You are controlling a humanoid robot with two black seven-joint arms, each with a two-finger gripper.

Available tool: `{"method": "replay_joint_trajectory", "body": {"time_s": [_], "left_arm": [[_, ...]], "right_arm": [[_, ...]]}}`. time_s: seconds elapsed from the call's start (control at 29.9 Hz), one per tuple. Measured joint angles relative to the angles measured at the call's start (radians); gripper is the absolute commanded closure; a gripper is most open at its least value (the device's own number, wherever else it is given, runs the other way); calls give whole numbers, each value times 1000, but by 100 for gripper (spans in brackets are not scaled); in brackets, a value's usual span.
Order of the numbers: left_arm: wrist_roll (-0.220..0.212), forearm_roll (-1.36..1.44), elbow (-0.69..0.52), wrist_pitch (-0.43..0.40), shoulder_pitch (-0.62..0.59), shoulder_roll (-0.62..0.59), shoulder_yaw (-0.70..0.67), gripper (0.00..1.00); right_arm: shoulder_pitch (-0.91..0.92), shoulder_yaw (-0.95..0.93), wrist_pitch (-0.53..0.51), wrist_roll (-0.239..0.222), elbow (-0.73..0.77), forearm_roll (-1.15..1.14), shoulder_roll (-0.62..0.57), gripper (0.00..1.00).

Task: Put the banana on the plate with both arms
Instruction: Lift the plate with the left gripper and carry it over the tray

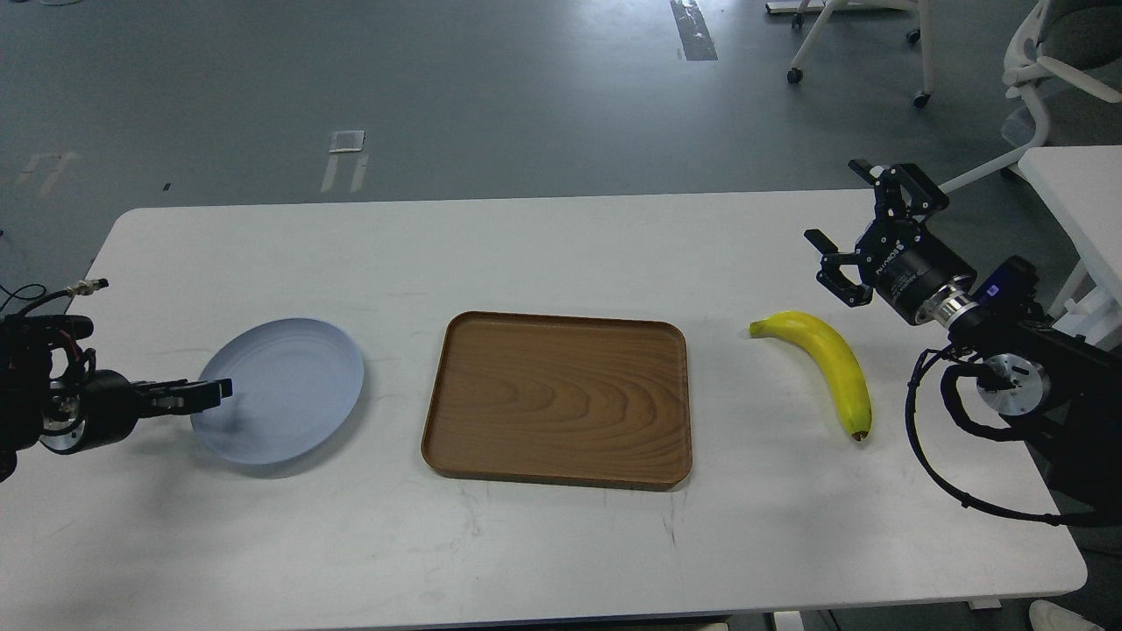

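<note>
1. The banana (824,359) lies on the white surface (561,543), right of the wooden tray (561,399), well apart from the plate (285,386).
2. Its long axis runs from 10 o'clock (stem) to 5 o'clock (dark tip).
3. The right pincer (855,228) hovers at 1 o'clock of the banana, fingers apart; this arm is clearly nearer.
4. The left pincer (215,390) seems clamped on the plate's left rim.

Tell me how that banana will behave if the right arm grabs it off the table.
The banana lies flat on its curved side, so it probably won't roll, though a nudge may spin it. Its smooth skin could slip between narrow fingers, and a hard squeeze would likely bruise it.
</note>
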State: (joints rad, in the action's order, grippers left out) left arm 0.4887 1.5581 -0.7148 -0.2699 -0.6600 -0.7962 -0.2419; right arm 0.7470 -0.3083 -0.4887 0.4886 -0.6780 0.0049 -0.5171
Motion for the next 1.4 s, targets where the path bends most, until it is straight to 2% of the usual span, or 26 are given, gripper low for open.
{"method": "replay_joint_trajectory", "body": {"time_s": [0.07, 0.13, 0.7, 0.9, 1.17, 1.3, 1.4], "left_arm": [[0, -5, 0, 0, 0, 0, 0, 95], [0, -19, 0, 0, 0, 0, 0, 100], [0, -35, -19, 41, -20, -13, 9, 100], [0, -30, -117, 28, -80, -66, 8, 100], [0, -14, -310, -95, -243, -50, 8, 100], [0, -6, -333, -152, -323, 54, 34, 100], [-1, 15, -325, -163, -362, 125, 82, 100]], "right_arm": [[-1, 0, 0, 0, 0, 0, 0, 0], [-3, 0, 0, 0, 0, 0, 0, 0], [-5, 0, 0, 0, 0, -2, 1, 0], [-5, 0, 0, 1, 0, -2, -2, 0], [11, -1, 0, 0, 1, -2, -5, 0], [30, -2, 0, 0, 3, -2, -12, 0], [39, -2, 0, 0, 4, -1, -20, 0]]}}
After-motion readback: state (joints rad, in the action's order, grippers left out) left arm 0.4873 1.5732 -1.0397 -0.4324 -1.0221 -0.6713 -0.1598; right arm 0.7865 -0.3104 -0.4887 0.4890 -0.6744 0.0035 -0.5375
